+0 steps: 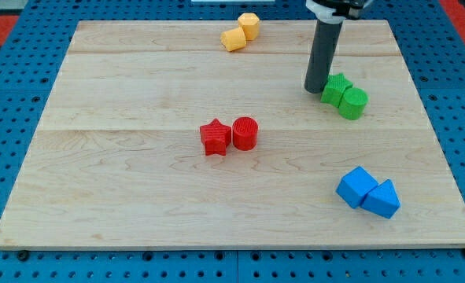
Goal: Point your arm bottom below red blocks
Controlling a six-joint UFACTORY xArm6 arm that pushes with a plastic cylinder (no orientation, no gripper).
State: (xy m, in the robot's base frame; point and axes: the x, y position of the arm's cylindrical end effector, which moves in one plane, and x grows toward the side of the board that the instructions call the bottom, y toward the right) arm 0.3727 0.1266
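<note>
A red star block [215, 137] and a red cylinder block [245, 133] sit touching side by side near the middle of the wooden board [138, 189]. My tip [315, 89] is at the view's upper right, well above and to the right of the red blocks. It stands right at the left side of a green block pair.
A green star [336, 88] and a green cylinder [353, 103] lie just right of the tip. Two yellow blocks [241, 32] sit at the board's top edge. A blue cube [356, 187] and a blue triangle [383, 199] lie at the lower right.
</note>
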